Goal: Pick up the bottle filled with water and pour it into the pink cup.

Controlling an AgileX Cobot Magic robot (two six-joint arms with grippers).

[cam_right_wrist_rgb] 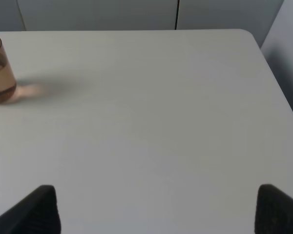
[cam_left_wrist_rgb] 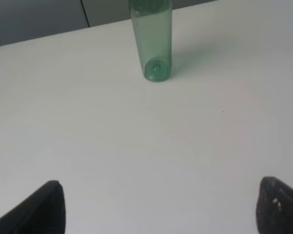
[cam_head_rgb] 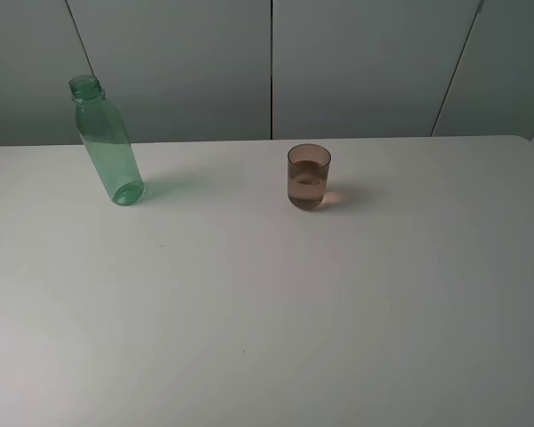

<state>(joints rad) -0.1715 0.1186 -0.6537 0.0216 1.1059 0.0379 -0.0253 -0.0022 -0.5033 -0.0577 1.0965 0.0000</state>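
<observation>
Green bottle (cam_head_rgb: 107, 142) upright near worktop (cam_head_rgb: 267, 311) far-left corner, pink cup (cam_head_rgb: 309, 176) mid far edge. My left gripper (cam_left_wrist_rgb: 158, 207) spread wide, empty. Grab mid-body, keep it vertical, no cap.

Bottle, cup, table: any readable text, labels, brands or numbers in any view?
None.
The bottle is plain clear green plastic, with no label or print visible.
The pink cup has no marking.
The table is bare white, with no lettering or signs.
</observation>
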